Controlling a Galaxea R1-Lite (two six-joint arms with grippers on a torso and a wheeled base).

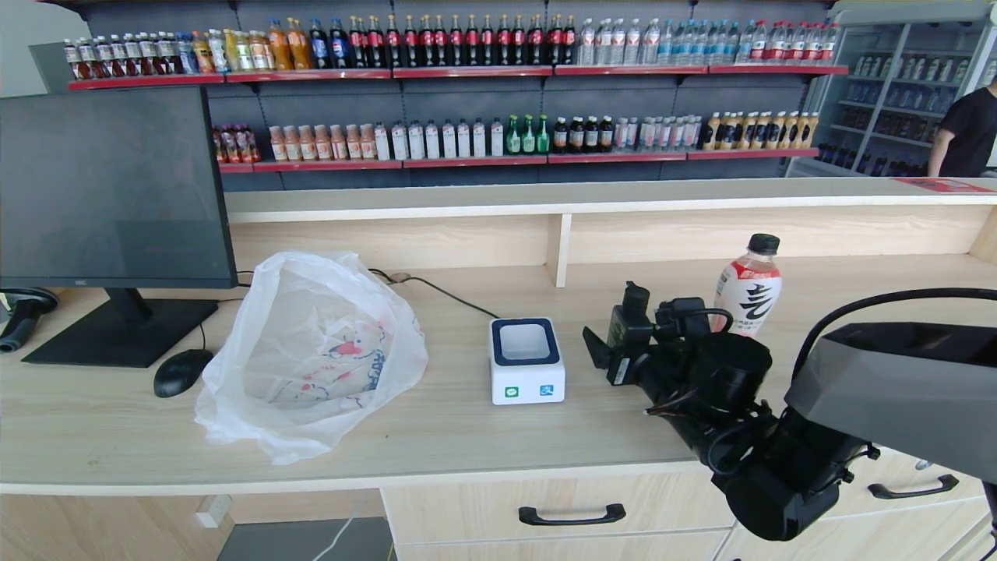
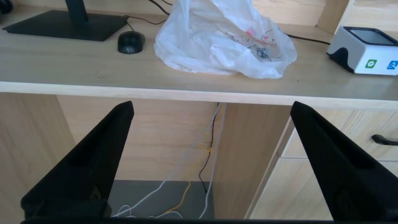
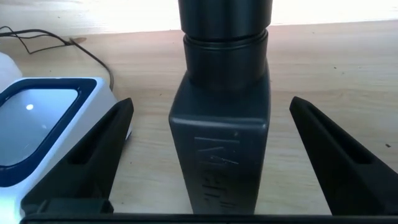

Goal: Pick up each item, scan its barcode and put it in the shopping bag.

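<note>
A dark square bottle point(image 3: 221, 143) with a round cap sits between the wide-apart fingers of my right gripper point(image 3: 211, 106), with a gap on each side. In the head view this gripper point(image 1: 631, 343) and the dark bottle point(image 1: 627, 323) are just right of the white barcode scanner point(image 1: 526, 358). A white drink bottle point(image 1: 748, 288) with a black cap stands upright behind the arm. The translucent shopping bag point(image 1: 311, 358) lies open left of the scanner. My left gripper point(image 2: 211, 109) hangs open and empty below the counter's front edge, facing the bag point(image 2: 217, 37).
A monitor point(image 1: 109, 187) on its stand, a black mouse point(image 1: 181, 372) and a handheld scanner point(image 1: 19, 312) fill the counter's left end. A cable point(image 1: 436, 288) runs behind the scanner. A raised wooden ledge point(image 1: 561, 234) bounds the back. Drawers with handles point(image 1: 572, 514) lie below.
</note>
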